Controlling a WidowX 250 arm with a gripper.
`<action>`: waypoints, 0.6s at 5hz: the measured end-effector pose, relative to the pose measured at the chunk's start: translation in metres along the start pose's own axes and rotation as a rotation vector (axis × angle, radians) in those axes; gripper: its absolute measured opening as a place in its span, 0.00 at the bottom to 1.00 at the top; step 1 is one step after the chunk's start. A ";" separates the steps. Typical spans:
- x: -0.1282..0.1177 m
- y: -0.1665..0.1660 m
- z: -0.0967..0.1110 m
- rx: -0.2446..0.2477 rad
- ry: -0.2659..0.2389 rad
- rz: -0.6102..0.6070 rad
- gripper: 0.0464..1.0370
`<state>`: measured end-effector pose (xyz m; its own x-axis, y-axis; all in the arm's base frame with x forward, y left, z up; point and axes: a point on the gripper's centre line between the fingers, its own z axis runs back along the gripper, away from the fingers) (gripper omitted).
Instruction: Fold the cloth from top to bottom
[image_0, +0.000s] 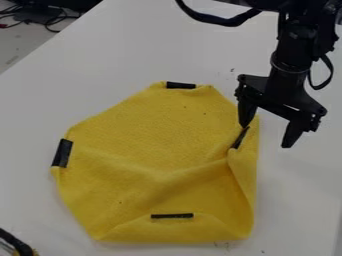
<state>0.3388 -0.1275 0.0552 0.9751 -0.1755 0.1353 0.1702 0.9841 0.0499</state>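
Note:
The yellow cloth (153, 150) lies on the white table, its corners turned in and a ridge running across its lower half. Black strips mark its top edge, left edge, lower part and right side. At the cloth's right side, the black gripper (266, 136) hangs with its two fingers spread wide and nothing between them. Its left fingertip is by the black strip on the right side; the other is over the table to the right of the cloth.
The white table (87, 75) surrounds the cloth. Cables (50, 20) and a dark object lie beyond its edge at the upper left. A black and yellow item (17, 244) shows at the lower left corner.

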 end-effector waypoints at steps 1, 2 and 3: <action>-0.004 0.000 -0.010 0.005 0.030 -0.004 0.96; 0.000 0.006 -0.014 0.005 0.032 -0.032 0.96; 0.012 0.024 -0.020 -0.014 0.057 -0.064 0.96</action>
<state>0.3573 -0.1058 0.0383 0.9686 -0.2366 0.0760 0.2339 0.9713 0.0431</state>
